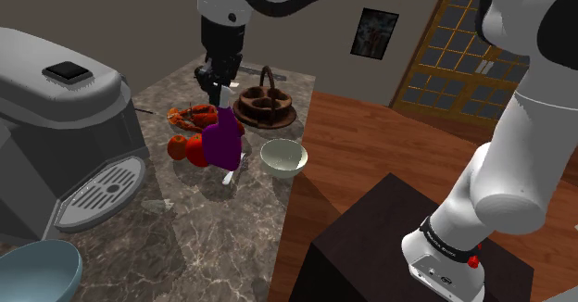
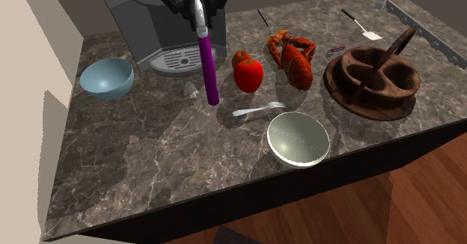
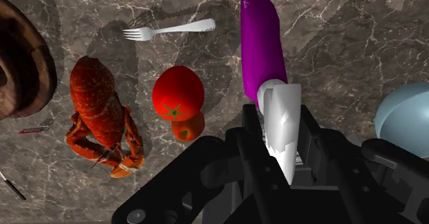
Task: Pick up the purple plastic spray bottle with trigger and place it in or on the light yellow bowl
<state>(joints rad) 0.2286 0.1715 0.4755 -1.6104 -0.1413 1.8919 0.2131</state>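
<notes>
The tool (image 2: 196, 7) is clamped on the white trigger head (image 3: 282, 116) of the purple spray bottle (image 2: 209, 70), with one black finger pressed to each side of it, as the wrist view shows. The bottle hangs nearly upright beneath the tool, its base low over the dark marbled surface (image 2: 150, 175); whether it touches the surface I cannot tell. In the second exterior view it is just in front of the grey coffee machine (image 2: 138, 18), with a blue bowl (image 2: 107, 78) to that view's left and two red tomatoes (image 2: 248, 74) just to its right. Farther right lies a red lobster (image 2: 292, 55), and beyond that a dark wooden divided tray (image 2: 370, 78) with a handle. The pale yellow bowl (image 2: 298, 139) stands close to the surface's near edge in that view, right of the bottle and apart from it, and a silver fork (image 2: 258, 109) lies between the two. In the shoulder view the bottle stands between the tomatoes and the pale yellow bowl, near both.
</notes>
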